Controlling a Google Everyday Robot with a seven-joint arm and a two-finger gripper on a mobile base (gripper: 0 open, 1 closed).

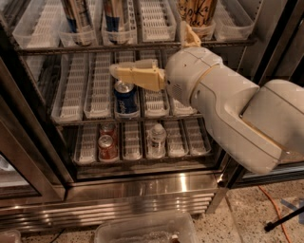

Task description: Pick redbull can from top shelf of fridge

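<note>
- The tool (136, 74) reached in from the right, into the open fridge (142, 190), level with the gap between the top shelf (156, 46) and the rack under it.
- I could not tell how far it was open; nothing showed in its hold.
- The redbull can (78, 14) stood upright in a white lane tray on the top shelf, above and to the left of the tool and apart from it.
- A similar slim can (114, 15) stood in the next lane, above the tool.
- A tan can (197, 12) stood above and to its right.
- A short blue can (126, 98) sat just below the tool.
- Well below it were a red can (108, 146) and a bottle (156, 137).
</note>
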